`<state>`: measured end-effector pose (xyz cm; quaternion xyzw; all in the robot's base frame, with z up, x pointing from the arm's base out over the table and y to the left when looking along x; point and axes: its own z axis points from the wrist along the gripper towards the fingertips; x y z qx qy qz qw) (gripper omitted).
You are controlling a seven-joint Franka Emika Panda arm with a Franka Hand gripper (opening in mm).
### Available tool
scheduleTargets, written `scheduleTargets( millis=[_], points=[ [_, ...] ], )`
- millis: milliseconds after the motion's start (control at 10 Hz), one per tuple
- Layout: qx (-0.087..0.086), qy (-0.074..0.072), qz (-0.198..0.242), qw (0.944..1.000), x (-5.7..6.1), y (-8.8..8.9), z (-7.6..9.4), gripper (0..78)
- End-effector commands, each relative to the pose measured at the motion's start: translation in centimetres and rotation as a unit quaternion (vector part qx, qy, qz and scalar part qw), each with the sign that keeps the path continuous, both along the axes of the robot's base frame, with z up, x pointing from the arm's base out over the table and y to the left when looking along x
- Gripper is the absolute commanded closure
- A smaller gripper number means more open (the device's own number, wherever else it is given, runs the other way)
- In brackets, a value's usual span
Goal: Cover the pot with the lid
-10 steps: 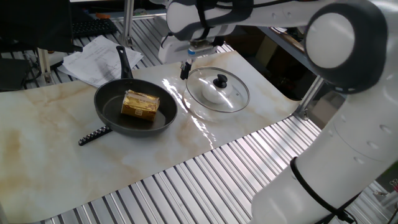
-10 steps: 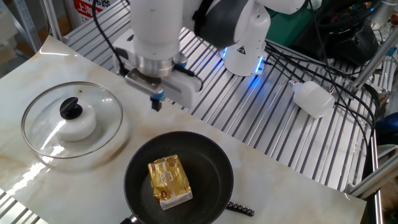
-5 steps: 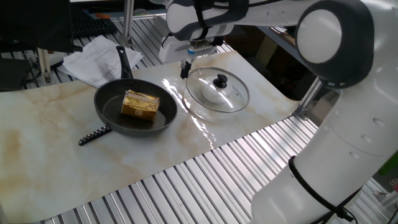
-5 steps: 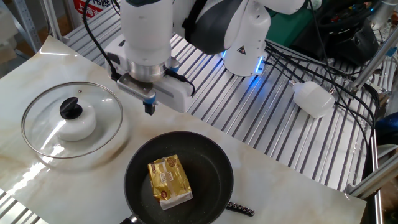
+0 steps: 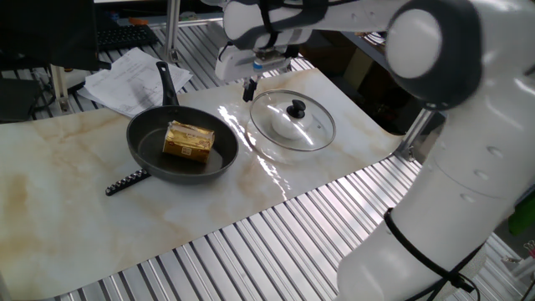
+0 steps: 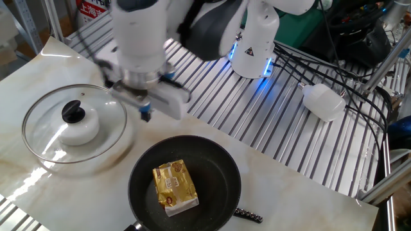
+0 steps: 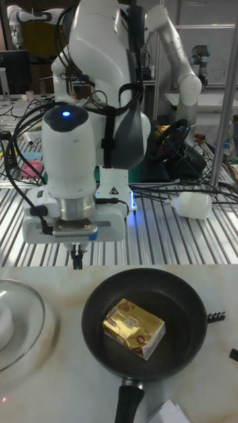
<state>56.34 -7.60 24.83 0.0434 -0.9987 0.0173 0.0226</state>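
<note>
**Lid and pot lie apart on the marble bench as my arm hangs between them**

From my remote station I see a marble-patterned sheet spread over a bench of ribbed metal slats, with cables and a white bottle-like object lying on the slats behind, and loose papers at the far edge. A second white arm stands in the room behind my robot's base.

The pot sits on the sheet, uncovered, a gold-wrapped block lying inside it. Its long handle points away toward the papers in one fixed view, and toward the camera in the tall view. A small black ridged strip lies just beside the pot's rim.

The lid rests on a white bowl-like object, raised above the sheet, knob up, near the pot but not touching it.

The gripper hangs above the sheet between lid and pot, pointing down, its fingers drawn together on nothing.
</note>
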Motion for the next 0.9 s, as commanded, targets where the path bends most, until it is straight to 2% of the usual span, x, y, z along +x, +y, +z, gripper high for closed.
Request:
scheduleTargets(
  millis=[100, 200, 300, 400, 500, 600, 800, 900],
  points=[
    [-0.001, 0.002, -0.004, 1.0000, 1.57, -1.30, -0.03, 77.6],
    [0.006, 0.005, -0.017, 0.9998, 1.57, -1.30, -0.03, 77.6],
    [0.021, 0.004, -0.055, 0.9982, 1.57, -1.30, -0.03, 77.6],
    [0.018, 0.016, -0.088, 0.9958, 1.57, -1.30, -0.03, 77.6],
    [0.009, 0.021, -0.110, 0.9937, 1.57, -1.30, -0.03, 77.6],
    [-0.004, 0.018, -0.131, 0.9912, 1.57, -1.30, -0.03, 77.6],
    [-0.005, 0.016, -0.139, 0.9901, 1.57, -1.30, -0.03, 77.6],
    [-0.002, 0.024, -0.131, 0.9911, 1.57, -1.30, -0.03, 77.6]
  ],
)
